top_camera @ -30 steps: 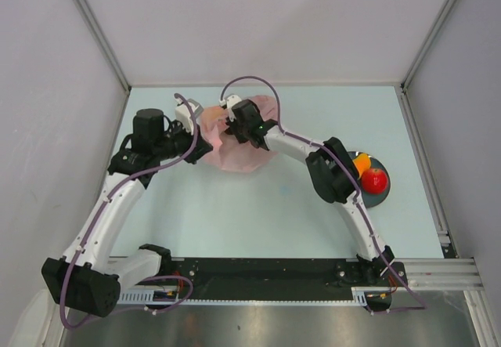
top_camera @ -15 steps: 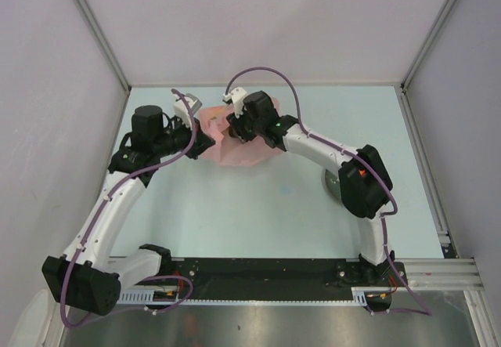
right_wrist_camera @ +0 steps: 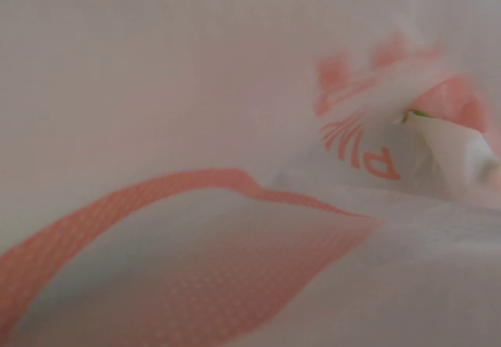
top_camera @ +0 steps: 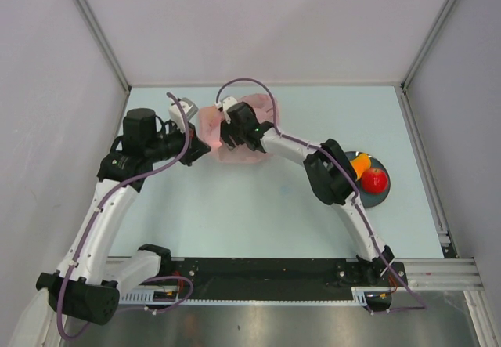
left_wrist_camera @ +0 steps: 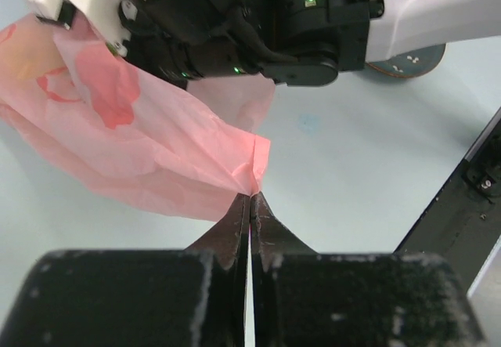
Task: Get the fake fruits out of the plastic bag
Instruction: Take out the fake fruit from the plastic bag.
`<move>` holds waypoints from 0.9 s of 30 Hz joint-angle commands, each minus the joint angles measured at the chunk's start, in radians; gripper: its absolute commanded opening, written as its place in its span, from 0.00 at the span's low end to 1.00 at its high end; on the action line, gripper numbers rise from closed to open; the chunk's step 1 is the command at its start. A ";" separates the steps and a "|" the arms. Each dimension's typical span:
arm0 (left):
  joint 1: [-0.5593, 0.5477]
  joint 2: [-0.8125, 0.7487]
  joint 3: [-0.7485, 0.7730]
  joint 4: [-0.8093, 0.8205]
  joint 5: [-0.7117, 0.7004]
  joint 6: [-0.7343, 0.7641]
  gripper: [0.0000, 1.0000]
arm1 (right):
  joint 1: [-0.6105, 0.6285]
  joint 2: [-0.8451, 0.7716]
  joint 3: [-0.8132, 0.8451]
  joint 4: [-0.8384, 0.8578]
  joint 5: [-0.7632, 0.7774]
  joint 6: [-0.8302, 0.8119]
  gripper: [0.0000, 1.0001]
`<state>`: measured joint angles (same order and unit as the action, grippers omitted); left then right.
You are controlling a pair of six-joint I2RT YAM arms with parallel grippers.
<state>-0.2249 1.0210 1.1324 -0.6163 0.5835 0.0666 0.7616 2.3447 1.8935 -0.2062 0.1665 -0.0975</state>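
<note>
Upper centre of the overhead frame: plastic bag (top_camera: 210, 124), one item. It is thin translucent pink film with darker pink print, crumpled, lying on the pale table (top_camera: 258, 206) between the two wrists.

Handling, as you should judge it: near weightless, limp, slippery and easily torn. It will likely lift and drag with anything drawn out of it, so take it by a gathered edge, not a flat face.

Left gripper (left_wrist_camera: 250, 203): fingers pressed together on a pinched corner of the film, lower centre of the left wrist frame. The film runs taut from that corner.

Right gripper (top_camera: 227, 130): down against the bag, fingertips hidden. Its own camera shows only pink film close up, so you cannot tell how the jaws stand or whether they hold anything.

Red apple (top_camera: 376, 180) and yellow-orange fruit (top_camera: 360, 164): glossy, apparently hard, likely to roll. They sit side by side on the dark plate (top_camera: 383, 198), right of the overhead frame, well apart from the bag.

Grape bunch: not visible in any view.
</note>
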 commanded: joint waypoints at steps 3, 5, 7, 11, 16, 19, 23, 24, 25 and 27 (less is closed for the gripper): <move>0.006 -0.006 0.030 -0.072 0.047 0.053 0.00 | -0.008 0.070 0.180 0.091 0.100 0.001 0.87; 0.007 -0.007 0.020 -0.076 0.042 0.061 0.00 | -0.011 0.111 0.213 0.097 0.100 -0.004 0.88; 0.007 -0.001 0.012 -0.074 0.047 0.062 0.00 | -0.013 0.142 0.259 0.103 0.097 -0.016 0.88; 0.006 0.002 0.018 -0.066 0.052 0.050 0.00 | -0.015 0.221 0.317 0.091 0.097 -0.036 0.88; 0.006 -0.009 0.006 -0.056 0.041 0.048 0.00 | -0.016 0.232 0.317 0.094 0.093 -0.054 0.74; 0.006 -0.012 -0.017 -0.027 0.039 0.033 0.00 | -0.015 0.211 0.296 0.102 0.073 -0.080 0.57; 0.006 -0.007 -0.033 0.007 0.038 0.018 0.00 | -0.015 0.150 0.247 0.079 0.003 -0.111 0.35; 0.004 -0.004 -0.034 0.022 0.039 0.018 0.00 | -0.015 0.107 0.233 0.071 -0.014 -0.111 0.33; 0.004 -0.001 -0.036 0.029 0.039 0.013 0.00 | -0.015 0.084 0.220 0.065 -0.034 -0.108 0.32; 0.006 0.004 -0.042 0.050 0.045 0.007 0.00 | -0.013 -0.006 0.168 0.036 -0.090 -0.096 0.29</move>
<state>-0.2241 1.0279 1.1004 -0.6460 0.5903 0.0952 0.7506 2.5393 2.1174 -0.1398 0.1791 -0.1860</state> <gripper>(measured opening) 0.004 0.672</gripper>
